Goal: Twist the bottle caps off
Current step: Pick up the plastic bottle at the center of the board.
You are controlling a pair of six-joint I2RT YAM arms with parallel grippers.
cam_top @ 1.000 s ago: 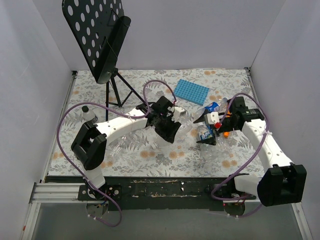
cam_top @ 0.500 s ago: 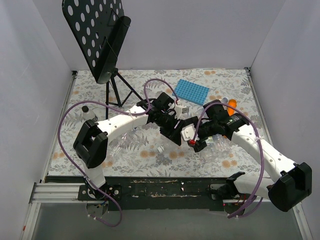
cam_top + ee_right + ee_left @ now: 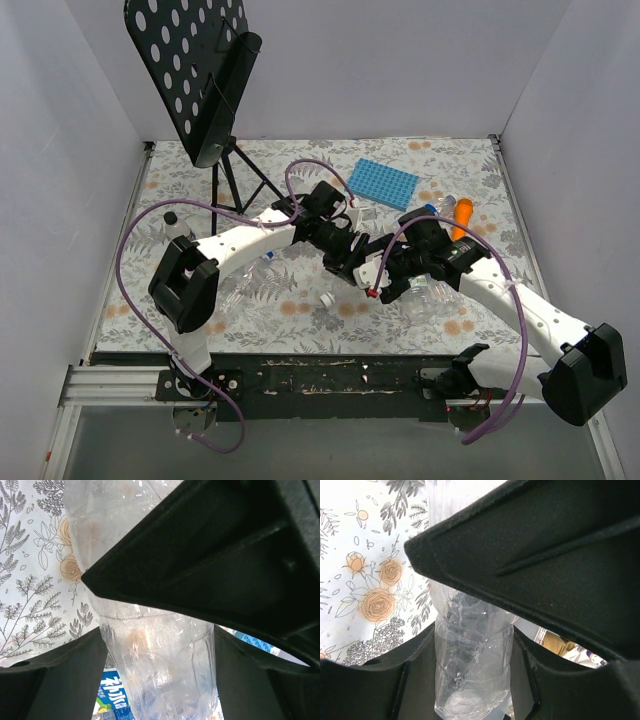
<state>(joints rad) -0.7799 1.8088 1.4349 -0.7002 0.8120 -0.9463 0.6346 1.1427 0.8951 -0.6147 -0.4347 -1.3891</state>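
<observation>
1. At the table's 9 o'clock edge, a small upright bottle (image 3: 178, 230) is standing beside the purple cable. A small dark cap is sitting on its neck.
2. Toward 4 o'clock from it, a lying bottle (image 3: 240, 285) is resting on the flowered cloth. Its clear plastic is blending into the pattern, so its ends are hard to make out.
3. A small white cap (image 3: 325, 298) is sitting on the held bottle's neck, at 7 o'clock from the left gripper (image 3: 345, 258).
4. The left gripper's jaws are clamping a crinkly clear bottle (image 3: 470, 650).
   - Its fingers are pressing the bottle from both sides, and a black finger (image 3: 545, 555) of the right gripper is crossing over it.
   - Droplets are clinging inside the bottle's wall.
   - Both ends are running out of frame, so you are not seeing its neck or cap in the wrist view.
5. The right gripper (image 3: 392, 278) is sitting at 4 o'clock of the left one, almost touching it.
   - In its wrist view the same clear bottle (image 3: 155, 650) is filling the gap between the jaws and touching both.
   - You cannot tell whether they are squeezing it.
   - A blue-and-white label (image 3: 112, 695) is peeking out at 6 o'clock.
6. The blue ridged tray (image 3: 383, 184) is lying at 12 o'clock of the grippers.
7. More clear bottles (image 3: 432, 295) are lying half hidden under the right arm, with an orange stick (image 3: 462, 214) at 1 o'clock from them.
</observation>
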